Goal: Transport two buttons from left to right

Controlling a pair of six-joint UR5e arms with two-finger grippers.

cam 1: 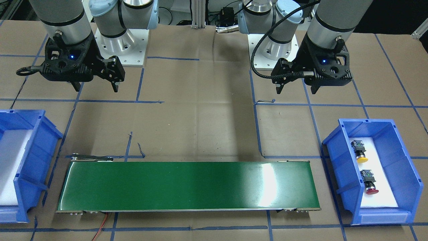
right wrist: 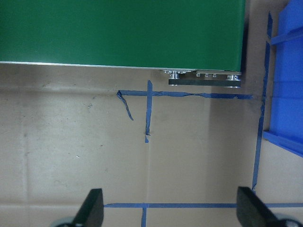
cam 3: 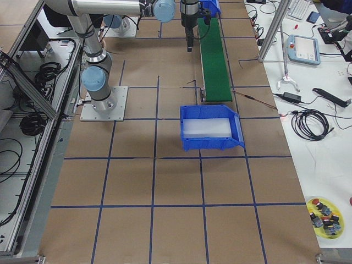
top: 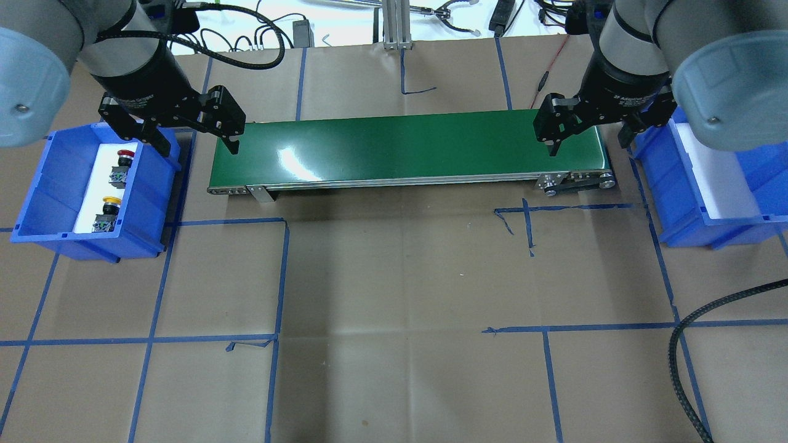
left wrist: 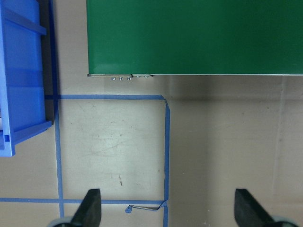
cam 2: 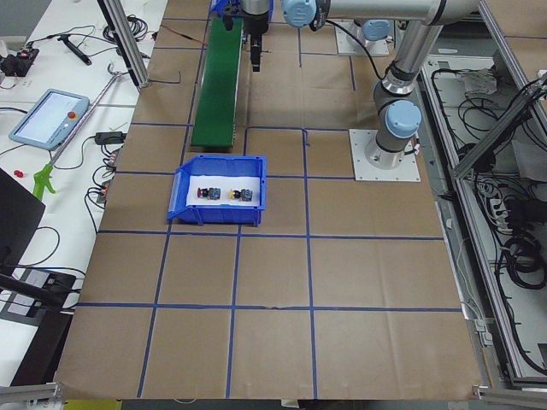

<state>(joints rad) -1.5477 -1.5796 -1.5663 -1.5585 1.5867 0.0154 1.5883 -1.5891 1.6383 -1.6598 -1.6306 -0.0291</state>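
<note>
Left claw (cam 1: 296, 90) spread; buttons (cam 1: 360, 153) in left bin (cam 1: 403, 160), seemingly foam-lined.

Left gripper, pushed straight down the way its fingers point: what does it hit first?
The left gripper would likely meet the paper-covered table at a blue tape line, clear of the blue bin and green conveyor.

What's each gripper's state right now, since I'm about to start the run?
Left gripper: open, holding nothing.
Right gripper: open, holding nothing.
</note>
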